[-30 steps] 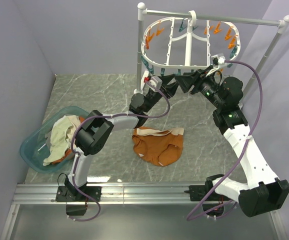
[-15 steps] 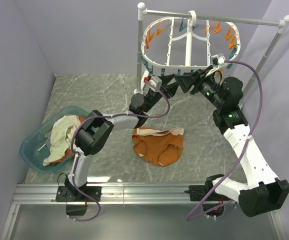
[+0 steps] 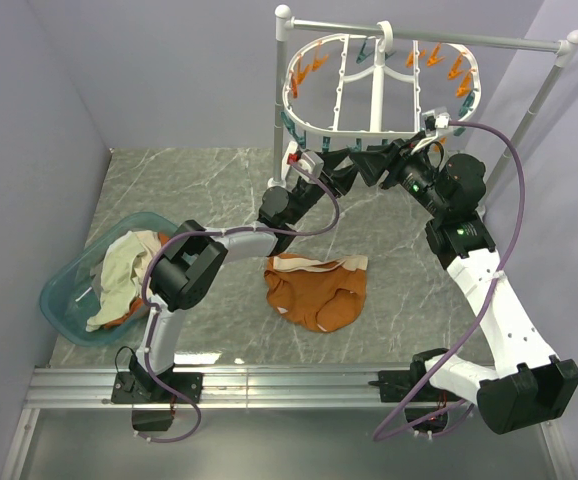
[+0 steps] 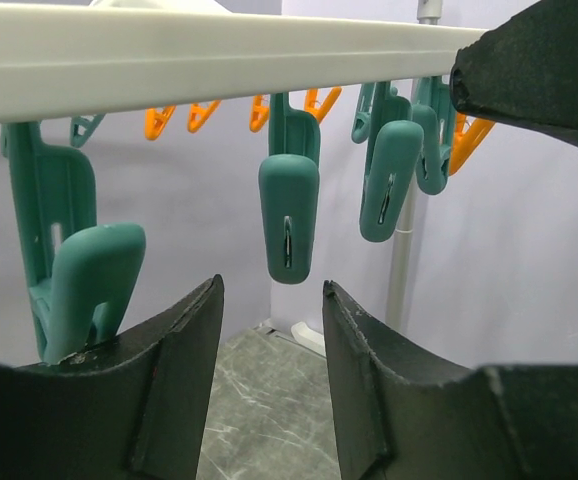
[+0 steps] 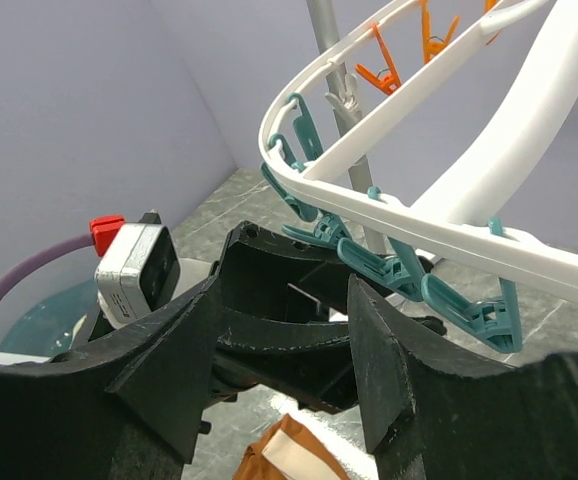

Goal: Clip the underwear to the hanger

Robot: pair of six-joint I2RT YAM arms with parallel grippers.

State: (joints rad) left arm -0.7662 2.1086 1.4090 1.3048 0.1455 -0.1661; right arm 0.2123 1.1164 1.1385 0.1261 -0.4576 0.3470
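Almost nothing has changed over the last second. Both arms stay raised under the near rim of the hanger (image 3: pixel 369 131), tips facing each other, and the left fingers may have eased apart a touch, though it is barely visible.

The left gripper (image 4: pixel 269 300) stands moderately wide and holds nothing. A teal clothespin (image 4: pixel 289 215) hangs from the white bar just above and beyond its gap, not yet between the fingers. The right gripper (image 5: pixel 284 290) is also parted and empty. The left arm's black finger block shows through the gap in its wrist view. It probably sits a little beyond the fingers, but from this angle I cannot tell whether they touch.

The underwear (image 3: pixel 317 290) lies flat on the marble table between the two arms, well below the hanger, with no gripper on it. In my judgement this pause brings the task no closer, because no pin is squeezed open and the garment has not been lifted.

The teal plastic basin (image 3: pixel 57 292) by the left arm holds a heap of laundry. A pale green-cream cloth (image 3: pixel 119 275) lies on top, with white and orange pieces under it.
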